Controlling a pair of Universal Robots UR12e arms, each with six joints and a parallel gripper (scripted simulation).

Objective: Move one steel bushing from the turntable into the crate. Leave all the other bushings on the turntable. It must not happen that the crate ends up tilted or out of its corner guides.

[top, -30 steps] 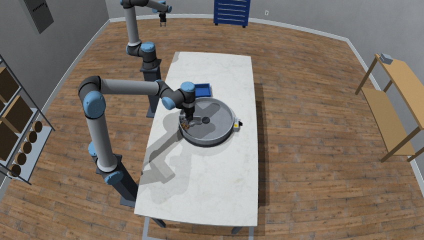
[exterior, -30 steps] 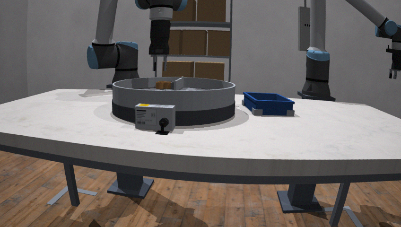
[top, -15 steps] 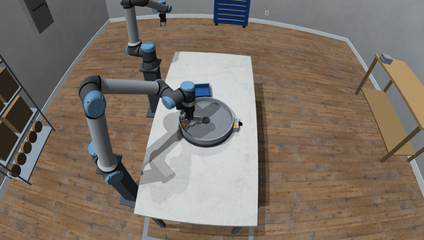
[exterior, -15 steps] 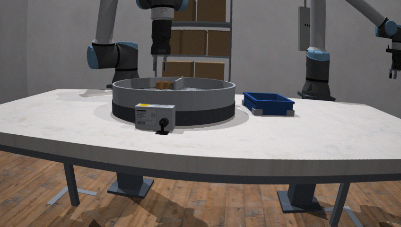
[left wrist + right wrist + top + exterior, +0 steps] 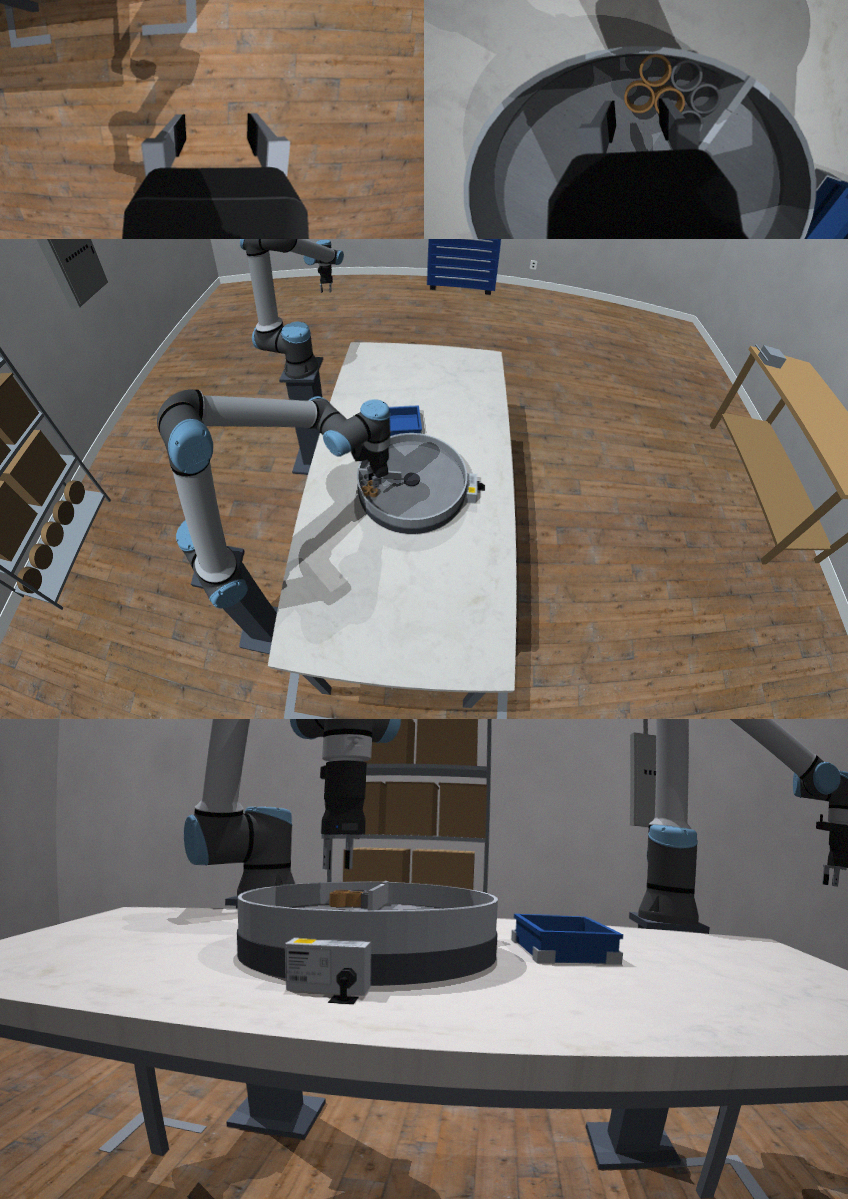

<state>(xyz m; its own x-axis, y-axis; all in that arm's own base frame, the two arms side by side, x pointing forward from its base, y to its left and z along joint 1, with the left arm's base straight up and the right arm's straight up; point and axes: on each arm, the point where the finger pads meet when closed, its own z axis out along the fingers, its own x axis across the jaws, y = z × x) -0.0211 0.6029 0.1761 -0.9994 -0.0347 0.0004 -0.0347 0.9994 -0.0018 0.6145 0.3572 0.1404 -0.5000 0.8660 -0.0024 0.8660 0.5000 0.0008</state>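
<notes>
Three steel bushings, grey rings, stand in the turntable (image 5: 414, 523) (image 5: 416, 927) beside its divider in the right wrist view: one near the wall (image 5: 701, 76), a second steel bushing (image 5: 718, 100), and a third steel bushing (image 5: 691, 114) partly hidden by a finger. Three copper-coloured bushings (image 5: 625, 98) (image 5: 340, 899) touch this group. My right gripper (image 5: 637, 112) (image 5: 338, 861) is partly open and empty, above the turntable's rim height. My left gripper (image 5: 216, 126) (image 5: 831, 876) (image 5: 325, 287) is open and empty, away from the table. The blue crate (image 5: 407, 419) (image 5: 571, 947) (image 5: 834, 211) sits level between its corner guides (image 5: 544, 956).
The divider (image 5: 729, 111) (image 5: 375, 897) stands inside the turntable next to the steel bushings. The turntable's raised wall surrounds the bushings. A control box (image 5: 472, 494) (image 5: 327, 967) is at the turntable's side, opposite the arms. The crate stands close outside the turntable wall.
</notes>
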